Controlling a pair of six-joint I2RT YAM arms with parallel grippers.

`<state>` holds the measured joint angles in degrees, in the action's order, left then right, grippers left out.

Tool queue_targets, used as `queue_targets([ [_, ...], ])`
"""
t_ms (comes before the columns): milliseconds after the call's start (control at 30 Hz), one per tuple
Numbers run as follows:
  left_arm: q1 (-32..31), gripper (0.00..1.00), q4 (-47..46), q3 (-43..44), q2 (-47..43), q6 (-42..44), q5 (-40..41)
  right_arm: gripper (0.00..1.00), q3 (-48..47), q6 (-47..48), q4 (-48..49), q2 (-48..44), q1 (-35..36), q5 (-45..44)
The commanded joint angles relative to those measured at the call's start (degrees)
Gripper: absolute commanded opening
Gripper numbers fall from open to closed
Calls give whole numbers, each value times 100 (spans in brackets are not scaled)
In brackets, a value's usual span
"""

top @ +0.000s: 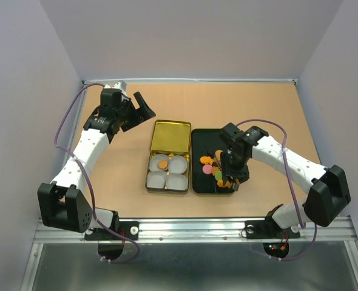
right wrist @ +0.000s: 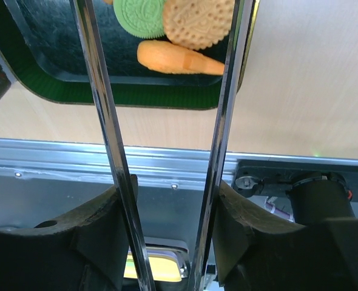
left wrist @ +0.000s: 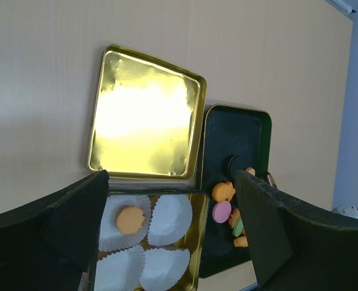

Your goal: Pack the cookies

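Observation:
Loose cookies [top: 210, 167] lie in the black tray [top: 203, 142]; they include a pink one [left wrist: 221, 211], a green one [right wrist: 139, 15], a round tan one [right wrist: 197, 21] and an orange fish-shaped one [right wrist: 179, 57]. One orange cookie [left wrist: 130, 219] sits in a white paper cup inside the gold tin [top: 150, 182]. My right gripper [right wrist: 172, 200] is shut on metal tongs [right wrist: 103, 109]. The tongs' arms stand apart over the tray's near end [top: 230, 179], with the tan cookie between them; their tips are out of view. My left gripper [left wrist: 172, 177] is open and holds nothing, raised at the back left [top: 136, 109].
The tin's lid [left wrist: 145, 130] lies open behind the tin, and three other paper cups [left wrist: 167, 218] hold nothing. The metal rail [right wrist: 167, 163] runs along the table's near edge, just in front of the tray. Grey walls enclose the table on three sides.

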<state>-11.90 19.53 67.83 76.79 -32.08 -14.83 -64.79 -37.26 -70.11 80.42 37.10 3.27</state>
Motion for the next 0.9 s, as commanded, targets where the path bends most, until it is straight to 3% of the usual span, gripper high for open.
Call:
queue_targets([
  [0, -23, 96, -63, -86, -270, 114, 41, 54, -130, 87, 410, 149, -1, -10],
  [300, -23, 95, 24, -25, -288, 149, 103, 49, -350, 184, 489, 430, -1, 33],
  [700, -23, 95, -54, -95, -261, 105, 94, 40, -16, -133, 296, -246, -1, 464],
  [867, -23, 95, -81, -95, -235, 96, 86, 39, -436, -107, 94, -159, -1, 306],
])
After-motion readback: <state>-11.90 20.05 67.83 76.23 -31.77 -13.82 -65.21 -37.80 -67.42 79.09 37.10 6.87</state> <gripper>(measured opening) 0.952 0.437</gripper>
